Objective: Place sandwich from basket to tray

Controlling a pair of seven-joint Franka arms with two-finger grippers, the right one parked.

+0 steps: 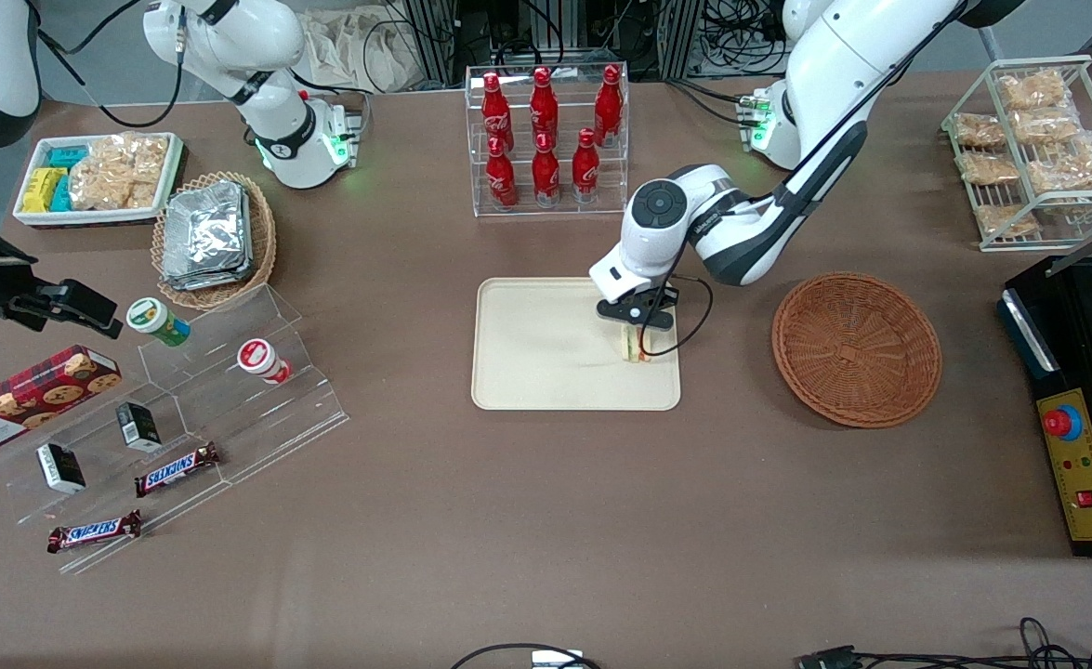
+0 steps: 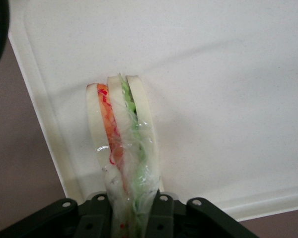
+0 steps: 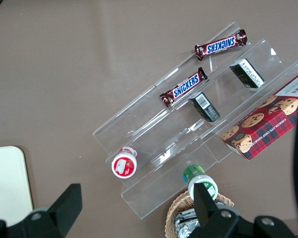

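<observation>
"snickers" on two chocolate bars [image 3: 190, 87]

In the front view the claw [image 1: 639, 340] covers most of the sandwich [image 1: 637, 348]. In the left wrist view the tray [image 2: 198, 59] runs past the frame edge.

White arm, black hand [image 1: 640, 327]

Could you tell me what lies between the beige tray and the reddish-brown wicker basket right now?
Only bare brown table, as the front view shows. The claw, shut on the sandwich, is over the tray near its basket-side edge; the basket is empty.
</observation>
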